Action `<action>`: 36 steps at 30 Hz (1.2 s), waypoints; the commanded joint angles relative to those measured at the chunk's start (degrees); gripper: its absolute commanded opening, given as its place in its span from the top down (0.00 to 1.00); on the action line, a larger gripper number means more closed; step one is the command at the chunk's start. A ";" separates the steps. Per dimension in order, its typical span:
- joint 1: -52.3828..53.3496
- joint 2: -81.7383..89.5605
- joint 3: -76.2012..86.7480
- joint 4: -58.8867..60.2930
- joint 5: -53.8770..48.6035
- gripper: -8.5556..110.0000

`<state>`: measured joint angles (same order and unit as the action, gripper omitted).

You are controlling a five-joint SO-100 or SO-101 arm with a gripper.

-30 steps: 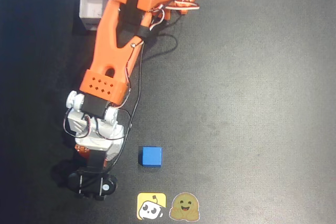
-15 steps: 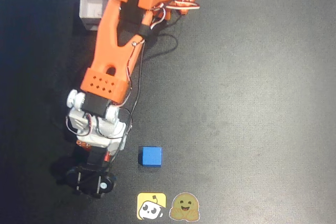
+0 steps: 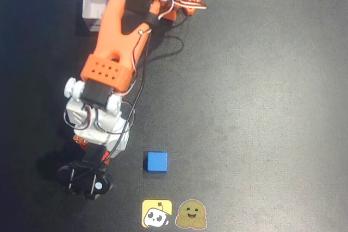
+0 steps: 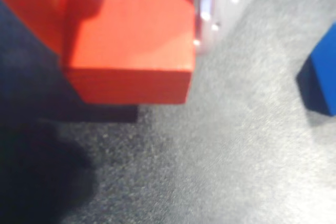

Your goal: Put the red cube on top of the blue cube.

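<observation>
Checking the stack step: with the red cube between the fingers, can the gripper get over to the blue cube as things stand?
Probably yes. The gripper has the red cube between its fingers, and the blue cube sits close to its right in the overhead view, with only bare dark table between them.

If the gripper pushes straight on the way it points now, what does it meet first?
Probably just the dark table mat. The gripper holds the small matte red cube pointing downward; the small blue cube sits off to its right in the overhead view.
</observation>
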<state>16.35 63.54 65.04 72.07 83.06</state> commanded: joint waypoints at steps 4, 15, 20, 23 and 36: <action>-3.60 7.12 -3.08 2.11 1.93 0.87; -10.20 9.67 -2.64 3.96 3.52 0.87; -12.48 9.49 -2.64 3.96 3.43 0.87; -13.62 9.14 -2.55 3.87 3.43 0.87; -16.00 7.56 -2.55 3.69 3.16 0.87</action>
<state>0.88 68.47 65.04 75.85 86.04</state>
